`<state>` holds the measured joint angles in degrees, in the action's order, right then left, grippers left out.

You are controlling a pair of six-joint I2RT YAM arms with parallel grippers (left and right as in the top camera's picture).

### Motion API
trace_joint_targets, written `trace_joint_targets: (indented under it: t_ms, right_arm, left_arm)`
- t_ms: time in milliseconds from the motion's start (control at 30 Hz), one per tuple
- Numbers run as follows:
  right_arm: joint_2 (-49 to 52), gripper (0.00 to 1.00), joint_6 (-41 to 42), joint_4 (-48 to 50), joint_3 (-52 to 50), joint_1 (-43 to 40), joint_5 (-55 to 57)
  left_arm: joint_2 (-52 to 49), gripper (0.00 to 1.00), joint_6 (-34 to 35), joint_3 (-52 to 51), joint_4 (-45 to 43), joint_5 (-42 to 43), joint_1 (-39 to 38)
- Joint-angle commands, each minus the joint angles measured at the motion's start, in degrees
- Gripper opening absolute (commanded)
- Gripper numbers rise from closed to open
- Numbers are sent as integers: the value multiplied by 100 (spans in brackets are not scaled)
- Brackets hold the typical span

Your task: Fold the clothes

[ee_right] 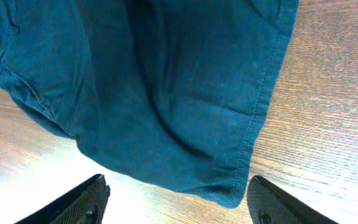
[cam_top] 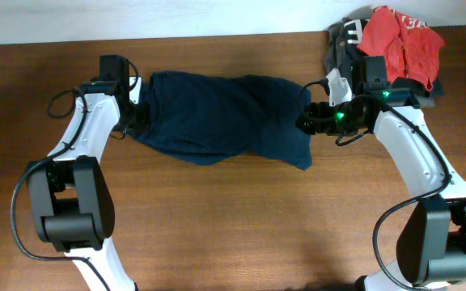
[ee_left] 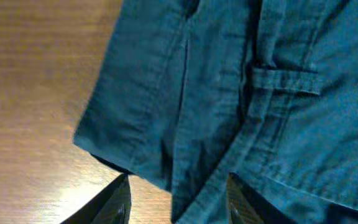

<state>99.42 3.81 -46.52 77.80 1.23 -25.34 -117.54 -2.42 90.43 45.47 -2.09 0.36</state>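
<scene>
The shorts [cam_top: 217, 117] are lying wrinkled across the middle of the tabletop [cam_top: 233, 234]. The belt-loop end is pointing toward the left fingers [cam_top: 138, 109] and a stitched hem corner toward the right fingers [cam_top: 306, 121]. Both pairs of fingers are standing spread, one at each end of the cloth, and neither is pinching anything. In the left wrist view the fabric edge is sitting between the two tips. In the right wrist view the hem is lying just ahead of the tips, with bare wood showing between them.

The main risk is probably an uneven grab. On the left the cloth is bunching into several seams and layers, so closing there may be catching only the top layer, or too thick a wad, and the fold would be coming out crooked. On the right the fingers are hanging just short of the hem, so closing without moving further in could be nipping only the corner, or missing it and scraping the wood. If one side is gripping and the other is not, lifting would be dragging the shorts sideways rather than folding them.

The red garment [cam_top: 403, 40] and the dark pile [cam_top: 342, 44] are lying close behind the right arm, so a wide swing back could be snagging them.
</scene>
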Motion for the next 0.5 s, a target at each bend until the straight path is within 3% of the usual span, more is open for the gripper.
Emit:
trace_joint_targets:
  t_ms: [0, 167, 400, 467]
  right_arm:
    - [-155, 76, -63, -24, 96, 31, 52]
    - [-155, 76, -63, -24, 96, 31, 52]
    - [-155, 76, -66, -68, 96, 31, 55]
    - [-155, 76, -66, -68, 96, 31, 55]
  left_arm:
    - [-90, 53, -564, -96, -76, -131, 22]
    - [-264, 55, -1255, -197, -33, 540, 22]
    - [-590, 54, -1266, -201, 105, 535, 24]
    - [-590, 48, -1266, -201, 129, 535, 24]
